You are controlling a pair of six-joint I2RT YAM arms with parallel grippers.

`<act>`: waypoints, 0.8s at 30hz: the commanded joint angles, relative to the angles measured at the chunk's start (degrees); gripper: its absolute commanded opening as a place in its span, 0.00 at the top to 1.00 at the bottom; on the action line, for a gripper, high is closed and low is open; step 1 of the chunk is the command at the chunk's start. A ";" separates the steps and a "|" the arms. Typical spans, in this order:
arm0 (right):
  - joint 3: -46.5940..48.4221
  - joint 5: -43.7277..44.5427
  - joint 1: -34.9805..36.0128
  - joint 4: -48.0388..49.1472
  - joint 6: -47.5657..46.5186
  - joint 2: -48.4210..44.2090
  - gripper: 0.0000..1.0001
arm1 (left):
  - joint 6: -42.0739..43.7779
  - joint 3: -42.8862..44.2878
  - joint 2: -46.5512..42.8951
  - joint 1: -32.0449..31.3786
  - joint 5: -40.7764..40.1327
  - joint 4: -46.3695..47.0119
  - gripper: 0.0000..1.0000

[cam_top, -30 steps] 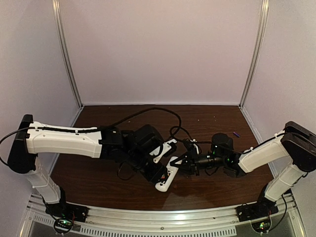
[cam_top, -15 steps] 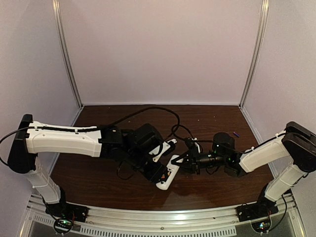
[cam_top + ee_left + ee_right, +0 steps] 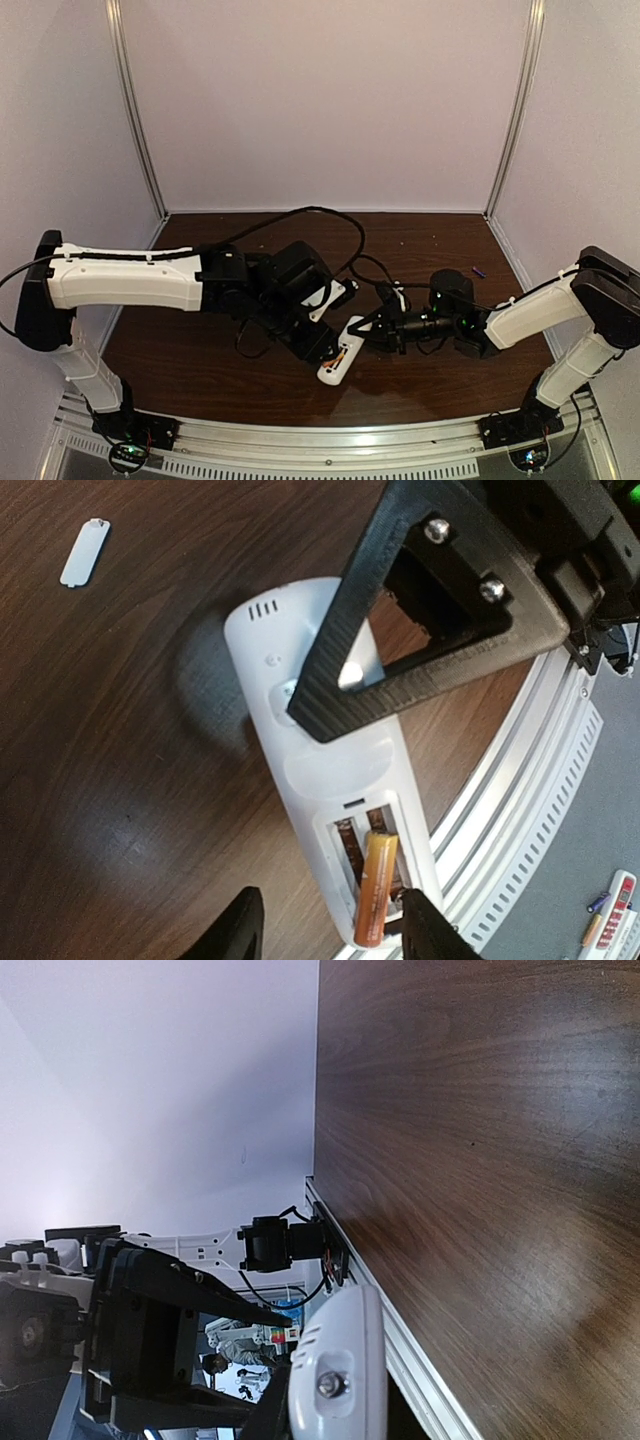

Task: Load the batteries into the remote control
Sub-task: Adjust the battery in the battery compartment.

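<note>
The remote control (image 3: 330, 750) is held back-up above the table, white, its battery bay open. One of the batteries (image 3: 376, 880), orange, rests slightly aslant in the bay's right slot, and the slot beside it shows bare contacts. My left gripper (image 3: 332, 935) is open, its fingertips (image 3: 240, 930) on either side of the bay end of the remote (image 3: 340, 358). My right gripper (image 3: 368, 335) is shut on the remote's other end (image 3: 345, 1350), and its black finger (image 3: 430, 620) crosses over the remote.
A small white cover piece (image 3: 84, 552) lies on the brown table away from the remote. A tiny purple object (image 3: 479, 271) sits at the right. Black cables (image 3: 330, 222) loop behind the grippers. The metal front rail (image 3: 520, 780) runs close to the remote's bay end.
The left arm has shifted slightly toward the far side. The remote has barely moved and stays in the right gripper.
</note>
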 commanded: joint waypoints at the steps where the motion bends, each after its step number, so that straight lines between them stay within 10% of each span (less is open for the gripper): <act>1: 0.30 1.54 -0.44 0.00 -0.89 -0.48 1.00 | 1.17 2.28 0.28 -1.21 -0.18 -1.42 0.54; 24: -0.44 1.62 -0.89 2.56 0.09 -0.05 1.00 | 3.09 4.83 4.67 -2.05 2.24 -4.77 0.84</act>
